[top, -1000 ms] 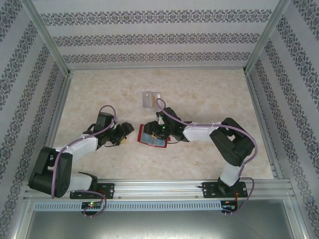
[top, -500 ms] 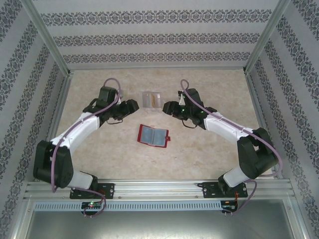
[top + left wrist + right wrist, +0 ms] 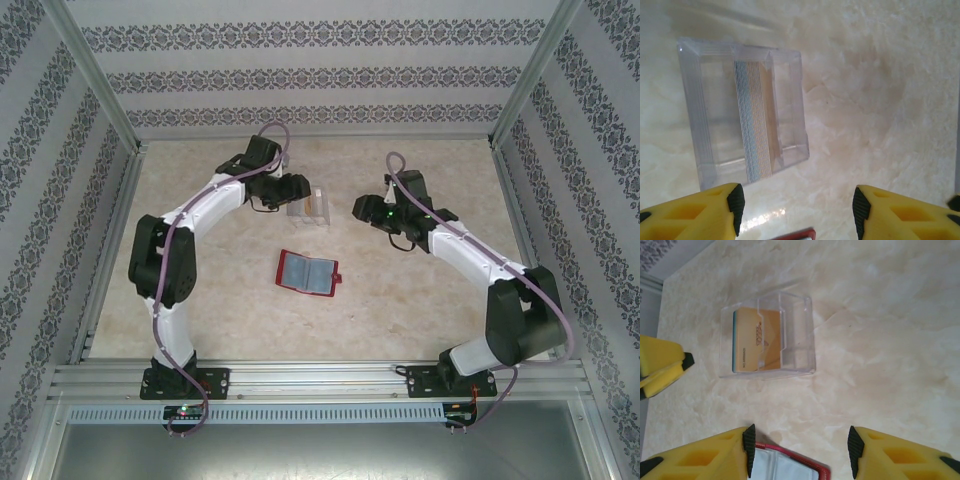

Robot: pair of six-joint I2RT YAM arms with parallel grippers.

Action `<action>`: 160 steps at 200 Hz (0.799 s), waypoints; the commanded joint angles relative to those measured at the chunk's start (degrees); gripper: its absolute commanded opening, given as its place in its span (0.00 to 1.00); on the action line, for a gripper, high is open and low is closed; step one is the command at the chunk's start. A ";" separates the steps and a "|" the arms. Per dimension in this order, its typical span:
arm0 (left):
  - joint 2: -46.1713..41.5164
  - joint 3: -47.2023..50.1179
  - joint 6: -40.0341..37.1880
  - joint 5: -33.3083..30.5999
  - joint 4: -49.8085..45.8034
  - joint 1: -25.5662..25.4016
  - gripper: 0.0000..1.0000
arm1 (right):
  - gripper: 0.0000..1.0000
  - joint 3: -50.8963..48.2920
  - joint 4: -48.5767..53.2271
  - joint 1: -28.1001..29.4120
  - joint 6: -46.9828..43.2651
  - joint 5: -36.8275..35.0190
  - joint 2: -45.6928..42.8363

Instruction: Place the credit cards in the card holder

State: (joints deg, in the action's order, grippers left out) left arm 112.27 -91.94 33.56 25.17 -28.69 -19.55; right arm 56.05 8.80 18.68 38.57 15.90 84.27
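Note:
The card holder (image 3: 307, 271), a red wallet, lies open on the table with its grey-blue pockets up; its red edge shows at the bottom of both wrist views (image 3: 797, 234) (image 3: 790, 467). The credit cards (image 3: 752, 340) stand as a stack inside a clear plastic case (image 3: 308, 204), tan face with a blue edge; in the left wrist view the credit cards (image 3: 757, 120) show edge-on. My left gripper (image 3: 294, 188) (image 3: 796, 207) hovers open just left of the case. To the right of the case my right gripper (image 3: 361, 208) (image 3: 800, 450) is open too, with nothing between the fingers.
The clear case (image 3: 742, 112) (image 3: 767, 337) sits at the back middle of the marble-patterned table (image 3: 420, 290). Patterned walls and metal rails (image 3: 520, 210) close in the table on three sides. The left gripper's yellow finger (image 3: 660, 365) shows beside the case in the right wrist view.
Both arms have swung from beside the wallet out to the back of the table and now flank the clear case. The wallet stays open where it lay.

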 commanded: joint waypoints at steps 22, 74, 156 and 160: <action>7.42 -7.96 -1.72 0.05 -5.63 -0.76 0.61 | 0.55 -3.04 0.64 -3.16 -1.80 2.27 -2.95; 11.99 -11.59 -0.87 0.45 -6.97 -0.82 0.56 | 0.55 -4.48 0.86 -5.71 -1.96 4.58 -4.36; 14.02 -13.15 -0.85 2.65 -7.12 -0.85 0.51 | 0.55 -6.52 0.27 -8.05 -1.25 6.87 -5.86; 14.05 -13.25 -0.91 2.76 -7.40 -0.88 0.51 | 0.55 -6.57 0.25 -8.13 -1.22 6.98 -5.87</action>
State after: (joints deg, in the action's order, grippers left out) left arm 124.55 -102.80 33.21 26.94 -33.32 -19.86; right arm 50.48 9.21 11.18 37.50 21.21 79.64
